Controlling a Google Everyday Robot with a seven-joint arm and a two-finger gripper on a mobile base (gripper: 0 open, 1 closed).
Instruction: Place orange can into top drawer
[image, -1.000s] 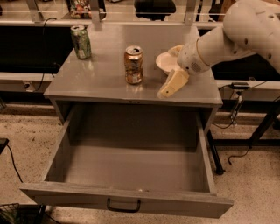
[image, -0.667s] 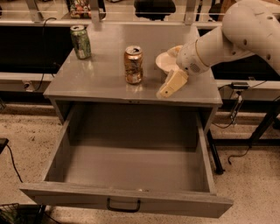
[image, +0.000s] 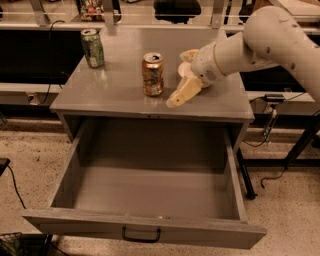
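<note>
I can read nothing on the orange can (image: 152, 75) or green can (image: 93, 48). My end effector (image: 181, 77) hangs just right of the orange can, toward the front edge of the bench (image: 110, 95).

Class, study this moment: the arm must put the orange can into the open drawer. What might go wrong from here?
1. The gripper sits just right of the upright orange can with its fingers spread. A sideways bump might tip the can instead of gripping it.
2. The can stands fairly near the front edge of the cabinet top. If it is knocked over, it may roll off and miss the drawer.
</note>
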